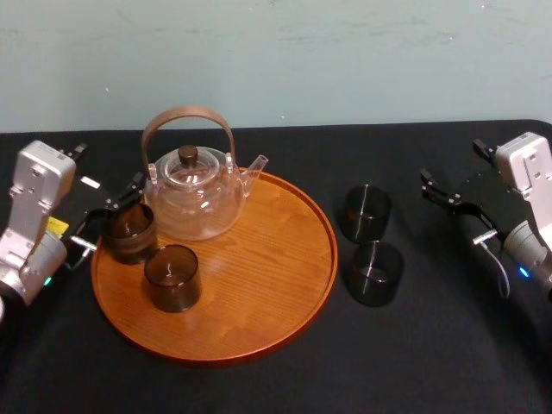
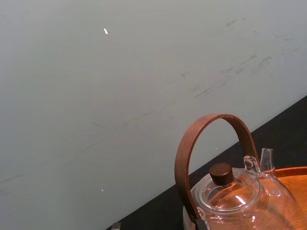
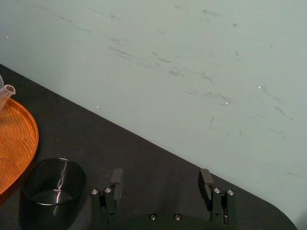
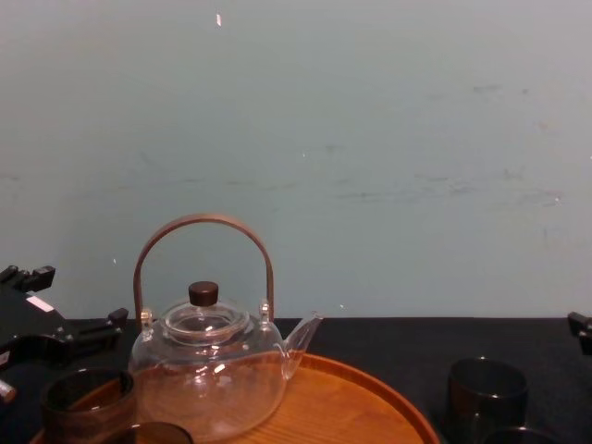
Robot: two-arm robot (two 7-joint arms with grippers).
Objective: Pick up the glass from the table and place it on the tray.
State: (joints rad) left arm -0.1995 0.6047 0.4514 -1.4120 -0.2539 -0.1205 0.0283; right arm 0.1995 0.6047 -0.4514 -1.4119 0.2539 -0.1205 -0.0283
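We see the left gripper [image 1: 111,214] at the left edge of the tray [image 1: 276,259], its jaws spread wide. A dark glass [image 1: 129,231] stands upright on the near side of them, both jaws beyond it and higher than it. Neither jaw touches the glass wall. This glass rests on the tray, just inside the low rim.

Also on the near side of these jaws, toward the tray's middle, a second glass [image 1: 172,276] stands upright on the wood, close to the first but apart from it. Behind the two, at the far side of the tray, sits the glass teapot [image 1: 194,198] with its arched brown handle and dark lid knob. Its spout points away from the left jaws.

We find the right gripper [image 1: 455,205] well across the worktop [image 1: 431,362], beyond the tray's right rim. Its jaws are wide apart with nothing between them, hanging well above the black cloth. Between these jaws and the tray two more dark glasses stand on the cloth. The third glass [image 1: 368,211] is the farther one and the fourth glass [image 1: 375,273] the nearer one. The two stand just beside each other, and both are off the tray. From the right wrist we see one of them to the left of the jaws, next to the tray rim.

A pale wall [image 1: 345,52] rises behind the worktop.
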